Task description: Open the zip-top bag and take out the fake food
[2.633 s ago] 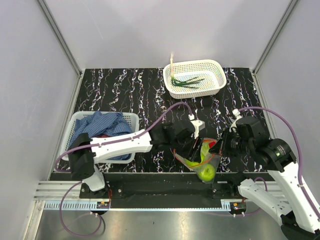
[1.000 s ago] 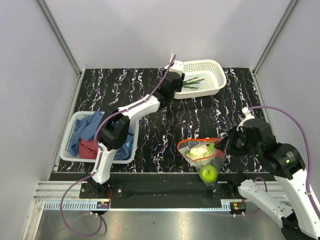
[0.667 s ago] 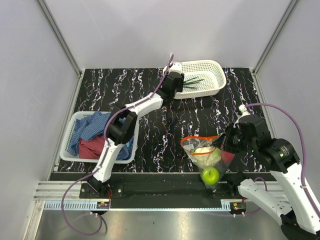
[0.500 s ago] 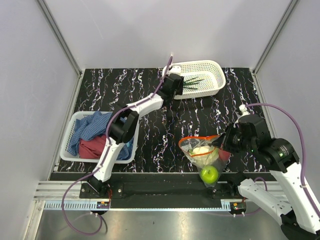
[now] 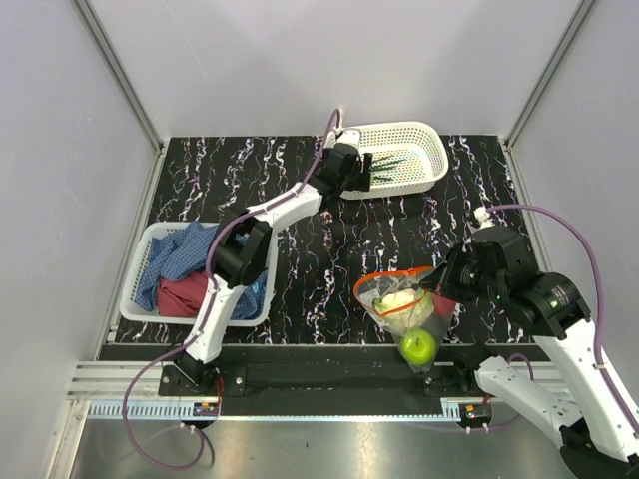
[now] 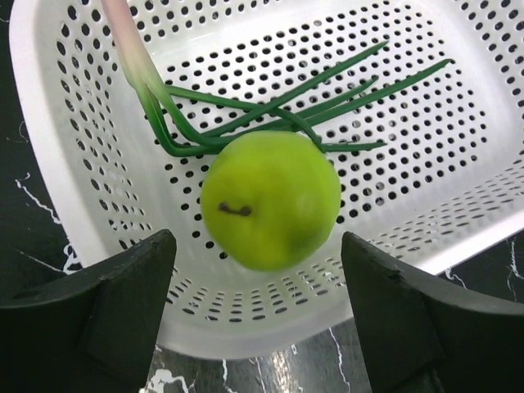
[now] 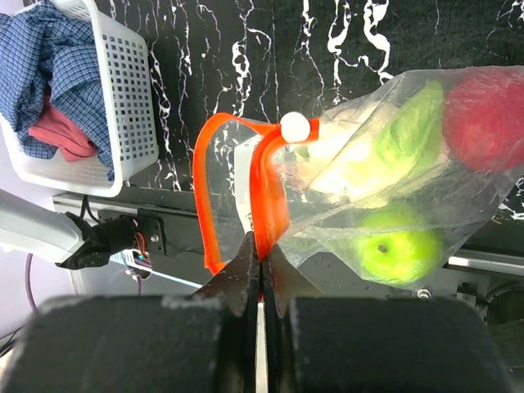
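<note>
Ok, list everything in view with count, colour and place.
table: one, black marbled, under everything.
far basket: one, white, back of table.
green onion: one, green, far basket.
loose apple: one, lime green, over far basket.
near basket: one, white, front left.
blue cloth, red cloth: one each, in near basket.
bag: one, clear, orange strip, front right.
bagged apple: one, lime green, in bag.
cauliflower: one, white with green leaves, in bag.
red piece: one, red, in bag.
left hand: black, open, at far basket.
right hand: black, shut on bag's strip.
</note>
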Action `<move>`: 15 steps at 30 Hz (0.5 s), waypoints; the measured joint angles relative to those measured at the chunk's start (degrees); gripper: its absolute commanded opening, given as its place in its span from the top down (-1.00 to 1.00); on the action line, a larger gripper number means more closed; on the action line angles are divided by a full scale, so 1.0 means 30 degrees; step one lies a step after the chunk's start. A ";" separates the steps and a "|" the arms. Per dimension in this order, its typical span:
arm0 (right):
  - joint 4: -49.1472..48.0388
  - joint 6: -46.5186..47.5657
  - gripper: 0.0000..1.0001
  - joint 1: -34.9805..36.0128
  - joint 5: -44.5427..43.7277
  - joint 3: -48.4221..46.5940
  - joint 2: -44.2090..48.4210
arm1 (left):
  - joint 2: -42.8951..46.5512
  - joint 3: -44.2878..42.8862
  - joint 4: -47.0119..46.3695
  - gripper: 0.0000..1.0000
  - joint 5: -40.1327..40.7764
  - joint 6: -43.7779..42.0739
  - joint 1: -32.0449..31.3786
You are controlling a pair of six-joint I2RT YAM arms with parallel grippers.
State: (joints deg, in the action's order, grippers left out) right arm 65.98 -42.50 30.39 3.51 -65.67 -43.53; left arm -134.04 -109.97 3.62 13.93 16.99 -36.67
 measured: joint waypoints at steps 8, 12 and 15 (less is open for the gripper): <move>-0.0029 0.0576 1.00 -0.0007 0.0007 0.0510 0.0022 | 0.5187 0.3118 0.1639 -0.54 -0.2186 0.2062 -0.0153; 0.0233 0.1115 1.00 0.0000 0.0015 0.0546 0.0036 | 0.9726 0.5493 0.2419 -0.48 -0.3767 0.3424 -0.1224; 0.0430 0.1413 1.00 0.0000 0.0015 0.0546 0.0109 | 1.2874 0.7184 0.2652 -0.43 -0.4838 0.4539 -0.3045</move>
State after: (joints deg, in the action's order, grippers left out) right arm 67.26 -38.26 30.39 3.55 -64.03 -43.20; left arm -95.42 -88.42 11.57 -0.58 30.61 -45.80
